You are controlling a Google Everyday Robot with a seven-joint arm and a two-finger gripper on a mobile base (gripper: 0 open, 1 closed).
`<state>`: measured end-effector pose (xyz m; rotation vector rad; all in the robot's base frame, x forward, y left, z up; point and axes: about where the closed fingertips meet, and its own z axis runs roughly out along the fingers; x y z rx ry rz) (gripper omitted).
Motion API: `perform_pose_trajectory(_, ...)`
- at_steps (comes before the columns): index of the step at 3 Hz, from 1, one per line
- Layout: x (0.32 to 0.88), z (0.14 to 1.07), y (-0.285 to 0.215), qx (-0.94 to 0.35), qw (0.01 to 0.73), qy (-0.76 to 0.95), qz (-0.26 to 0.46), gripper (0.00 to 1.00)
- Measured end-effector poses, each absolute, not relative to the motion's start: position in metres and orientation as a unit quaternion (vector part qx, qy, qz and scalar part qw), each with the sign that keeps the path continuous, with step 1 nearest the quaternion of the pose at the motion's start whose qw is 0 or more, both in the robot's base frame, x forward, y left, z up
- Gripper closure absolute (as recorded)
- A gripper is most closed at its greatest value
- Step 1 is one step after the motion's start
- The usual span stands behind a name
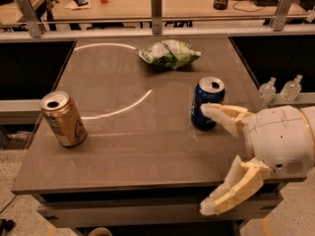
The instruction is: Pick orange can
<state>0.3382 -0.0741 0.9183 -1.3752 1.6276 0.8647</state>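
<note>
Gripper (pixel 205 160) is at the table's (pixel 147 146) front right corner, its fingers spread wide apart and holding nothing; the upper finger (pixel 224 116) overlaps the lower side of the blue can (pixel 207 102), contact not confirmed, and the lower finger hangs past the front edge. The orange can (pixel 63 119) stands upright near the left edge, well apart from the gripper, with bare tabletop between them. A green chip bag (pixel 170 54) lies near the far edge, behind the blue can.
</note>
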Motion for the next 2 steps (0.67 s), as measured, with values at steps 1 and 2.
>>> perform_pose_trajectory(1,0.3168,0.9056,-0.0601,-0.513,0.414,0.651,0.376,0.00)
perform_pose_trajectory(2,0.3167,0.9057,-0.0601,-0.513,0.413,0.651,0.376,0.00)
